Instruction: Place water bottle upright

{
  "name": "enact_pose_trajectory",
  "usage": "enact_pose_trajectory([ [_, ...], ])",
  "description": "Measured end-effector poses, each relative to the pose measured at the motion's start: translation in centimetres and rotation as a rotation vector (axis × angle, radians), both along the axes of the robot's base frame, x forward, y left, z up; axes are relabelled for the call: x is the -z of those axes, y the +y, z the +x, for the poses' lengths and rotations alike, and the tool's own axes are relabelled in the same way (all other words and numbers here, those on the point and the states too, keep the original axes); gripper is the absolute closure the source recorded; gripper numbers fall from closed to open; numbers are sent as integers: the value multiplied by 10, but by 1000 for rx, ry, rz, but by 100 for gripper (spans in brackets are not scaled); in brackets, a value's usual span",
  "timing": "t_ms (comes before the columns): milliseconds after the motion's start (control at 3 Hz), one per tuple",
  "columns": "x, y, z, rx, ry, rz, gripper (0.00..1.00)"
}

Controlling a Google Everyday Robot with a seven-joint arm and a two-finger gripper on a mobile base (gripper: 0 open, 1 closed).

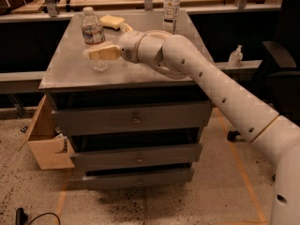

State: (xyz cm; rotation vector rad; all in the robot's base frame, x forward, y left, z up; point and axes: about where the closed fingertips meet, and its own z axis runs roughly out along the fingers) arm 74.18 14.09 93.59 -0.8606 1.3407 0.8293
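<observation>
My tool (100, 53) lies across the lower body of the water bottle (92, 31). The bottle stands upright, cap up, on the left side of the grey metal desk (70, 77). The tool is open, not clamped on it. Further back lie a yellow sponge (112, 20) and a taller clear bottle (171, 6). A cardboard box (44, 142) sits against the desk's left side on the speckled floor (225, 191).

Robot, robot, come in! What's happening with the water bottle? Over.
End effector at water bottle. Bottle upright on cabinet top. Sponge, tall bottle stand apart.
</observation>
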Motion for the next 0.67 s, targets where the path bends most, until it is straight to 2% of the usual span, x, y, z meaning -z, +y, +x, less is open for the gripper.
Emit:
enact_pose_trajectory([
  [333,-1,-45,-9,110,46,-45,0],
  [667,0,-43,-13,111,53,-52,0],
])
